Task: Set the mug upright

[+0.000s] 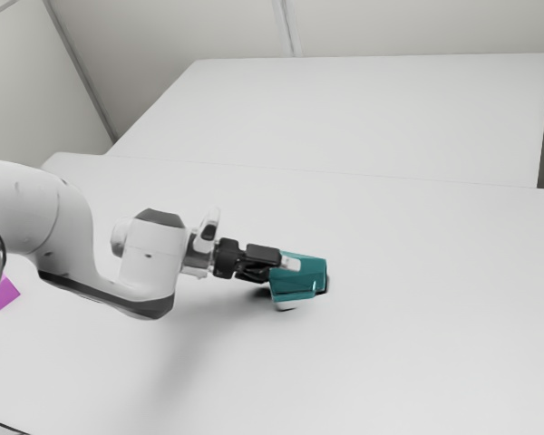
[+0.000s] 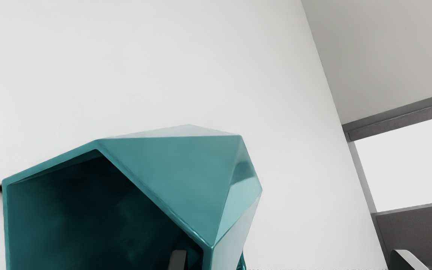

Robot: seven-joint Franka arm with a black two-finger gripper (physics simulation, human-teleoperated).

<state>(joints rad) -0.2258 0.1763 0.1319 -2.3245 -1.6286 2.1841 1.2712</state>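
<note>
The teal faceted mug (image 1: pixel 301 279) lies on its side on the table, its mouth turned toward my gripper (image 1: pixel 284 265), which reaches in level from the exterior view's left. Up close in the wrist view, the mug (image 2: pixel 174 168) shows a dark hollow facing the hand. My gripper (image 2: pixel 293 258) is open: one fingertip (image 2: pixel 178 259) overlaps the mouth just inside the rim, and the other fingertip (image 2: pixel 407 259) stands well apart, outside the wall. A thin teal piece peeks from behind the mug's side; whether it is the handle I cannot tell.
The white table (image 1: pixel 417 353) extends around the mug. A magenta block (image 1: pixel 6 294) sits near the arm's base at the exterior view's left. Behind the table is another pale surface (image 1: pixel 344 113), with walls beyond.
</note>
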